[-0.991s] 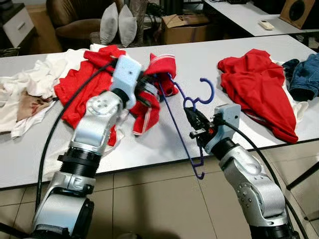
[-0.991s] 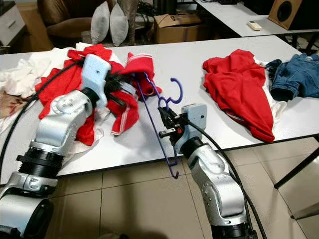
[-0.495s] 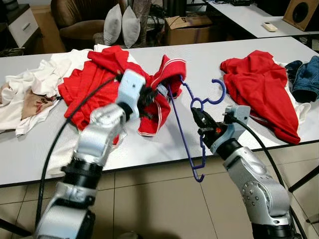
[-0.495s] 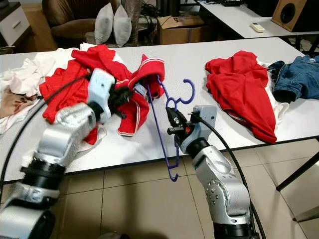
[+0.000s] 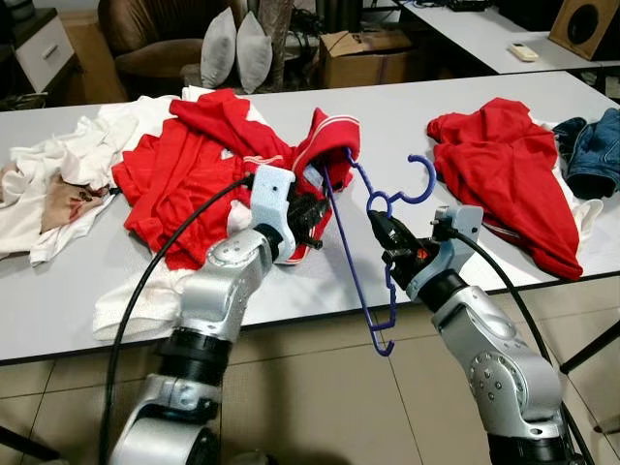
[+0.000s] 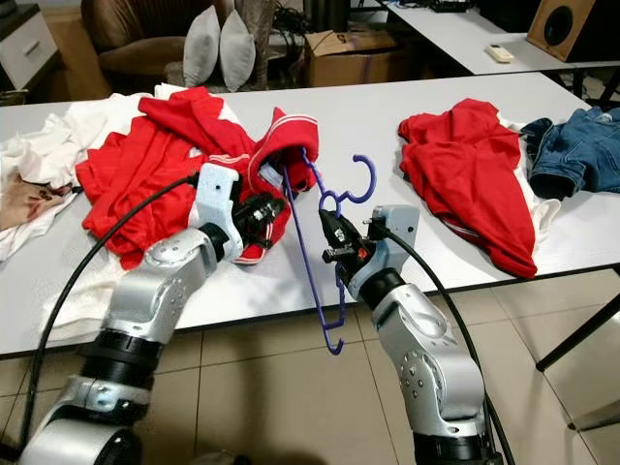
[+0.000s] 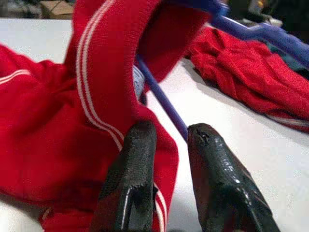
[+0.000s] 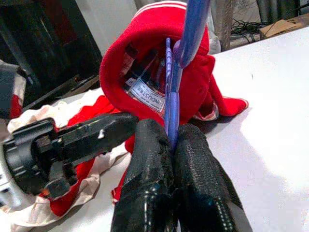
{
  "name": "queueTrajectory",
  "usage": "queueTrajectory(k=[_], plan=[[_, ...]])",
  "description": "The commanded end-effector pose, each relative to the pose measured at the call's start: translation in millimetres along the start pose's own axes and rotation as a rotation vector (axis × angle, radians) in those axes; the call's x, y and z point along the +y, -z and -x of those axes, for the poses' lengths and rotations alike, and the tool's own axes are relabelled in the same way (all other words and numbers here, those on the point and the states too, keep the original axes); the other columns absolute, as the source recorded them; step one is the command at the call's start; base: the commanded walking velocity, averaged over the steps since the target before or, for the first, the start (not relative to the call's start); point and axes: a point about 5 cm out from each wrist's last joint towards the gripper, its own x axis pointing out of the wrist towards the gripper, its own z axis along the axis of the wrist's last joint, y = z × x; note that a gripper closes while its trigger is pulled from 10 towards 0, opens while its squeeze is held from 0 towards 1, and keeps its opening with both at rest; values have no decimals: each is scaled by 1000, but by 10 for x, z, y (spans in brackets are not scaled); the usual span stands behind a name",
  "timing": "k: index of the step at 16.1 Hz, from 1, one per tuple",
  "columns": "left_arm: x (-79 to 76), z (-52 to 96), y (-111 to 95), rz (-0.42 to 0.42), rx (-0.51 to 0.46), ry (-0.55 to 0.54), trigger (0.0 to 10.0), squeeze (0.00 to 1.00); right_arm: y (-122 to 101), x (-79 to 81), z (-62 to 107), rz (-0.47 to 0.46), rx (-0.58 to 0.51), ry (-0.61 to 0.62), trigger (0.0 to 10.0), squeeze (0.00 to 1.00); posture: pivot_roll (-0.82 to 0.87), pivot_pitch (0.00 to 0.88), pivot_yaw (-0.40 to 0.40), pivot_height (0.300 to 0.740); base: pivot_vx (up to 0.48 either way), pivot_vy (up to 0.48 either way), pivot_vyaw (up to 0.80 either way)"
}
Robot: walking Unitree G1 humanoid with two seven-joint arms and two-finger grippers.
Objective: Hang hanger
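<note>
Head-camera views showed the right end effector (image 5: 380,226) clenched on the blue hanger (image 5: 360,254), which stood tilted above the white desk (image 5: 387,126) with one end inside a red garment (image 5: 325,140). Left wrist view had the left end effector (image 7: 166,137) slightly parted, its fingers (image 7: 133,164) against the red cloth and beside the hanger's bar. Right wrist view showed both fingers (image 8: 149,164) pinching the hanger's stem.

The hanger (image 5: 351,235) was smooth blue plastic, the shirt (image 5: 194,165) red knit cloth, the table (image 5: 387,116) matt white, the fingers (image 8: 145,193) textured black.
</note>
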Motion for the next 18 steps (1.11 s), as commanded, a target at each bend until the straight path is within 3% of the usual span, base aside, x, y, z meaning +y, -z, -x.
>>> queueTrajectory(k=[1, 2, 3, 4, 15, 18], plan=[[55, -23, -83, 47, -45, -41, 10000, 0, -70, 59, -4, -1, -26, -38, 0, 0, -107, 0, 62, 740, 0, 0, 0], [85, -29, -80, 74, -53, -55, 5490, 0, -70, 59, -2, 0, -26, -39, 0, 0, -106, 0, 63, 740, 0, 0, 0], [113, -30, -65, 82, -51, -66, 1765, 0, -72, 59, 0, -1, -28, -39, 0, 0, -105, 0, 63, 740, 0, 0, 0], [121, -26, -59, 85, -51, -71, 0, 0, -72, 61, 0, 0, -28, -39, 0, 0, -105, 0, 64, 740, 0, 0, 0], [107, -51, -53, 116, -91, -39, 0, 0, -84, 46, 5, -1, -36, -30, 0, 0, -112, 0, 68, 740, 0, 0, 0], [185, -20, -103, 127, -126, -66, 0, 0, -88, 41, -14, -1, -35, -34, 0, 0, -108, 0, 57, 740, 0, 0, 0]])
